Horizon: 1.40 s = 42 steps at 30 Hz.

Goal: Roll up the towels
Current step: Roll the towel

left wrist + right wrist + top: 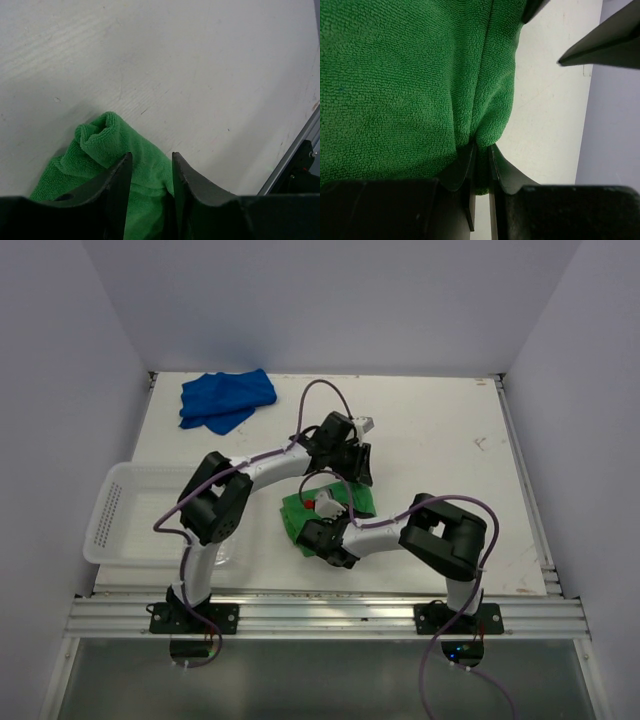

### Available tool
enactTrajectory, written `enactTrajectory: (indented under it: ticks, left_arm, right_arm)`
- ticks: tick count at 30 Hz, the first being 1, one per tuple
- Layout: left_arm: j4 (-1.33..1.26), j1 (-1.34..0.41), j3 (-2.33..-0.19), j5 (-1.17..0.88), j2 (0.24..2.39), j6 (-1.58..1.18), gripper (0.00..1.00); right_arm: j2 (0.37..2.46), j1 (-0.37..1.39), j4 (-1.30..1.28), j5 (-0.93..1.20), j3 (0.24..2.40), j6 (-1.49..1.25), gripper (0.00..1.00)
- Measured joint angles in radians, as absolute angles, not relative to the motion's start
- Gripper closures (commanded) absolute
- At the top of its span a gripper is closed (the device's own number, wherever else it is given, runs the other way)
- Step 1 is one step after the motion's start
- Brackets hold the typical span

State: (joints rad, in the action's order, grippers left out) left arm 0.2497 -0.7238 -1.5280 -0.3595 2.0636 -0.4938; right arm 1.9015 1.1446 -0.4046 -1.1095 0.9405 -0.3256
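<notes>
The bright green towel [294, 514] lies bunched on the white table near the front middle. My left gripper [354, 470] reaches down on its far edge; in the left wrist view [150, 162] the jaws stand narrow with the gap still empty and the green towel [100, 145] beyond the fingertips. My right gripper [322, 521] is at the towel's near side; in the right wrist view [480, 150] the jaws are pinched tight on an edge fold of the green towel [395, 75]. The royal blue towel [226, 399] lies crumpled at the far left, away from both grippers.
A white perforated basket [118, 512] sits at the front left edge beside the left arm. An aluminium rail [330, 612] runs along the table's front. The left gripper's dark fingers [600, 47] show at the upper right of the right wrist view.
</notes>
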Motion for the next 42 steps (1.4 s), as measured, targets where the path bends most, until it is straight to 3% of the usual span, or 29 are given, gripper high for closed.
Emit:
enactTrajectory:
  ticks: [27, 36, 42]
  left_arm:
    - [0.440, -0.767, -1.709, -0.226, 2.207, -0.422, 0.39]
    - [0.483, -0.782, -1.745, -0.162, 2.231, -0.399, 0.50]
    - [0.513, -0.781, -1.771, -0.128, 2.253, -0.399, 0.70]
  right_arm:
    - [1.910, 1.145, -0.405, -1.114, 0.947, -0.320, 1.00]
    - [1.910, 1.145, -0.405, -1.114, 0.947, -0.323, 1.00]
    - [1.910, 1.146, -0.408, -1.117, 0.947, -0.334, 1.00]
